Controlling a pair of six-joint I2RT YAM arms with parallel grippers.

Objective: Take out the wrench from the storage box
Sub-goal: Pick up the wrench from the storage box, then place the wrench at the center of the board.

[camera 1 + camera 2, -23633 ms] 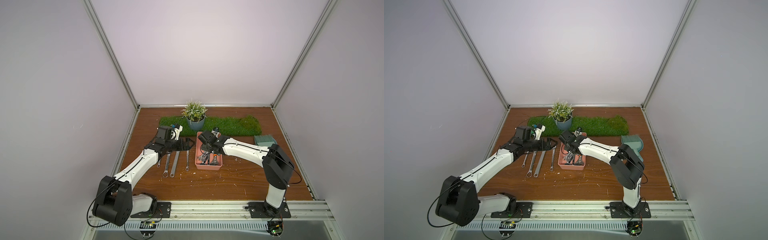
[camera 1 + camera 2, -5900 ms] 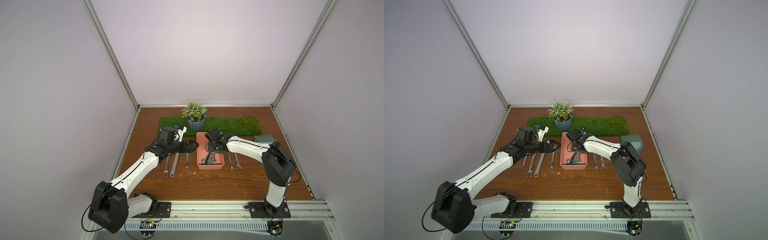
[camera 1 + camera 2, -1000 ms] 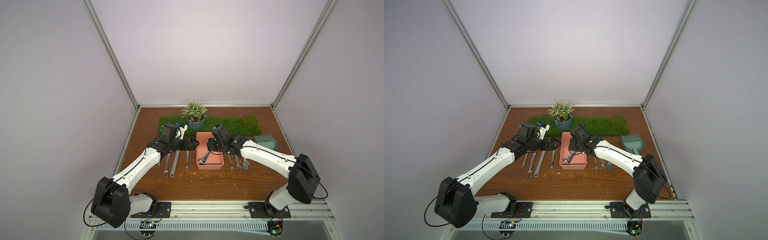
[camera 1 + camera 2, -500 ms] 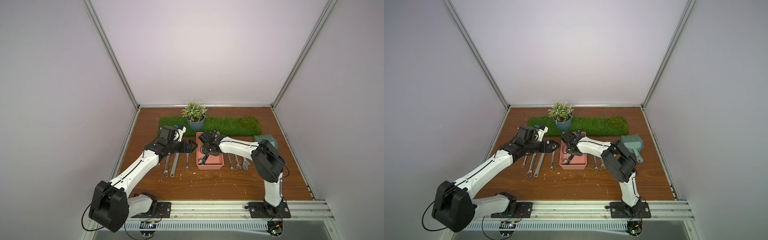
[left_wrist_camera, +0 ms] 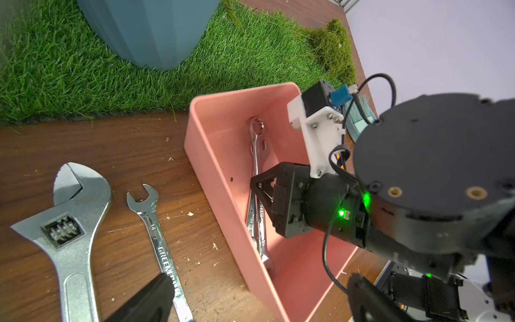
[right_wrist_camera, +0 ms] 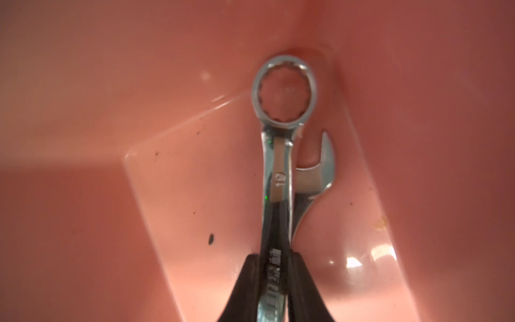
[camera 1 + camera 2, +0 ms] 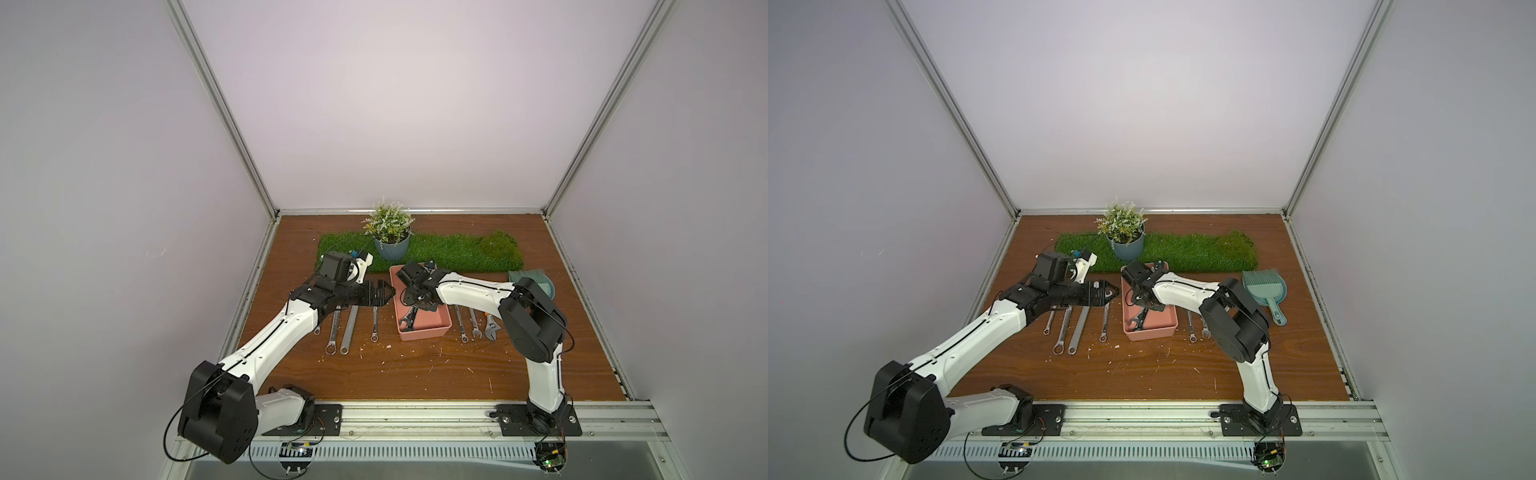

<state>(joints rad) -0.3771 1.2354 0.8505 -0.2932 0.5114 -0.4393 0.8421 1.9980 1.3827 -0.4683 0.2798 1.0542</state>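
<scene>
Right wrist view. Item: wrench [image 6: 276, 178], ring-ended, lay on the floor of the storage box [image 6: 111, 111], touching a second, open-ended wrench [image 6: 315, 178]. The right gripper [image 6: 274, 267] was closing around its shank, near mid-length, probably for a balanced lift. The left gripper [image 7: 384, 291] was spread wide and empty, just left of the box, apparently keeping clear. Other wrenches [image 7: 350, 328] lay in rows on the table [image 7: 415, 374], left and right of the box.

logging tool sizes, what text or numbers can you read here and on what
"GREENE", rest hidden: shaft of the combination wrench on the table.
"14": same shaft, nearer its open end.
"19": wrench in the right gripper's jaws.
Print lower on that wrench: too blurred to read.
</scene>
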